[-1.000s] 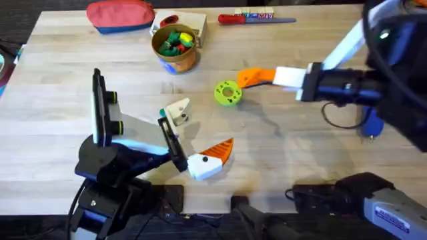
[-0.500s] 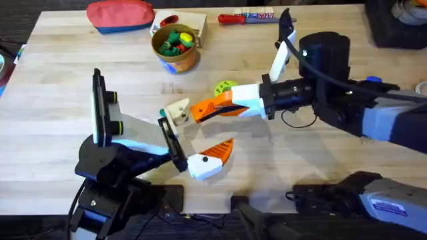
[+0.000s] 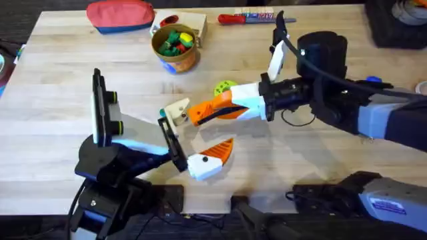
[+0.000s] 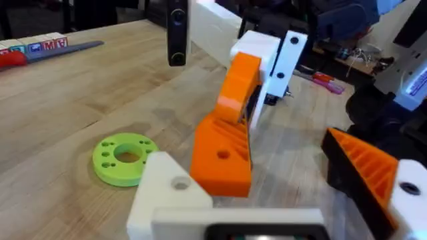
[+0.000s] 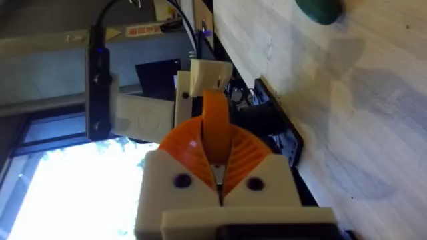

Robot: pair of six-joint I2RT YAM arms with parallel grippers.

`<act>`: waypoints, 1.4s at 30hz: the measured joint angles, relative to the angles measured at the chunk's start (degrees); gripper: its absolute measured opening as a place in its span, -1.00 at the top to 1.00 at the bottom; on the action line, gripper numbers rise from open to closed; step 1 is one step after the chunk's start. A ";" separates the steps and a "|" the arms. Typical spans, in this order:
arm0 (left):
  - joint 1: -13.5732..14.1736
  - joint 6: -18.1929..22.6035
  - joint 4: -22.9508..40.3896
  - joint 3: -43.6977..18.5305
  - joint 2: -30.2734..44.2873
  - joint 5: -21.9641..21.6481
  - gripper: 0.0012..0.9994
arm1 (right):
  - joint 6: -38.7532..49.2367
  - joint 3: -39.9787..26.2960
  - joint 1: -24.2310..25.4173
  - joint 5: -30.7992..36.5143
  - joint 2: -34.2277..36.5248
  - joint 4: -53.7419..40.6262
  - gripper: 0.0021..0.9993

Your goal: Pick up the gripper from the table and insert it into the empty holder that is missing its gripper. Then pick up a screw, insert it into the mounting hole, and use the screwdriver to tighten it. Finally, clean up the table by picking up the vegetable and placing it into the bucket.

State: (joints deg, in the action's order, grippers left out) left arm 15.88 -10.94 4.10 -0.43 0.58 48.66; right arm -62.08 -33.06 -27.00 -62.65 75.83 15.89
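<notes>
My right gripper (image 3: pixel 208 109) reaches across the table, shut on the small orange gripper (image 4: pixel 222 157), also seen end-on (image 5: pixel 215 131). It holds that wedge right beside the bare cream holder (image 3: pixel 177 111) on the left arm; whether they touch I cannot tell. My left gripper (image 3: pixel 197 133) is open, its other finger (image 3: pixel 217 151) carrying an orange tip. The lime-green disc lies on the table just behind the right gripper, partly covered in the overhead view (image 3: pixel 224 87). The teal vegetable (image 3: pixel 162 112) lies beside the holder. No screw or blue screwdriver can be made out.
A bucket (image 3: pixel 175 55) of colourful toy pieces stands at the back, next to a red pouch (image 3: pixel 120 15). A slim red-handled file (image 3: pixel 248 19) lies along the far edge. The right arm spans the table's right half.
The right arm swung left from the table's right side, past the green disc, bringing the orange wedge up to the cream holder. The left arm stayed still.
</notes>
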 joint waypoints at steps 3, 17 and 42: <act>0.00 0.00 0.00 0.00 0.00 0.00 -0.97 | -0.98 0.00 0.00 0.04 0.00 0.02 1.00; -0.09 0.22 -0.02 0.00 0.00 -0.78 -0.97 | -8.09 0.02 -3.22 2.81 5.30 12.02 1.00; -1.25 -1.49 -0.11 0.00 0.11 -5.53 -0.97 | -9.99 -5.10 -9.94 12.94 13.75 17.47 1.00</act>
State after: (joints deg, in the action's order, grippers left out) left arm 14.63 -12.42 3.99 -0.43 0.69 43.14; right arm -72.07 -38.16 -36.94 -49.71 89.59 33.35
